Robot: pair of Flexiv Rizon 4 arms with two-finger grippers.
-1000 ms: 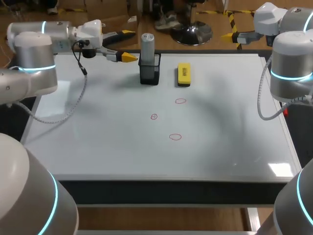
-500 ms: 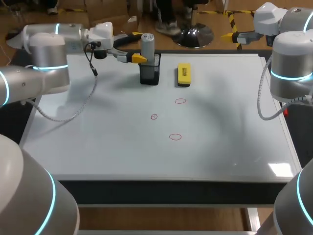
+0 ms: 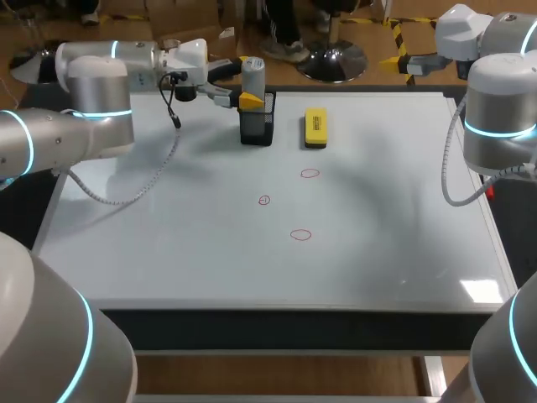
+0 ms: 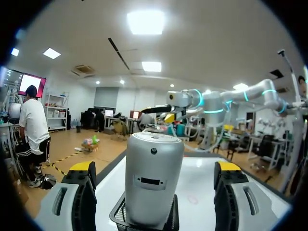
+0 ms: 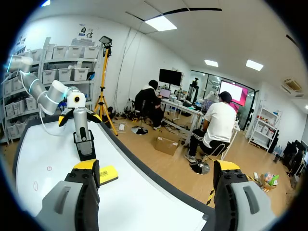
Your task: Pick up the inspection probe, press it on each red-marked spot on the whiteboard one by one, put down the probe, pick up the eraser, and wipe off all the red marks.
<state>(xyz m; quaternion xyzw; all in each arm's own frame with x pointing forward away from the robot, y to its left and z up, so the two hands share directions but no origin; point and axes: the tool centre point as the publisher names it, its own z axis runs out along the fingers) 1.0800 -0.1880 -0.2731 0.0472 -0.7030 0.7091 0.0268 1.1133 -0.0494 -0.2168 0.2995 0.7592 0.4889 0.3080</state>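
Inspection probe [image 3: 252, 74] upright in black mesh holder [image 3: 257, 126], far edge of tabletop [image 3: 377, 252]. Left hand [image 4: 155, 168] spread wide, fingers [image 4: 79, 192] flanking probe, not touching. Step: probe pickup. Next, likely: squeeze, lift straight up. Right hand [image 5: 156, 166] also agape, off aside.

The dark print on the flat yellow rectangular eraser [image 3: 315, 128] is too small to make out.
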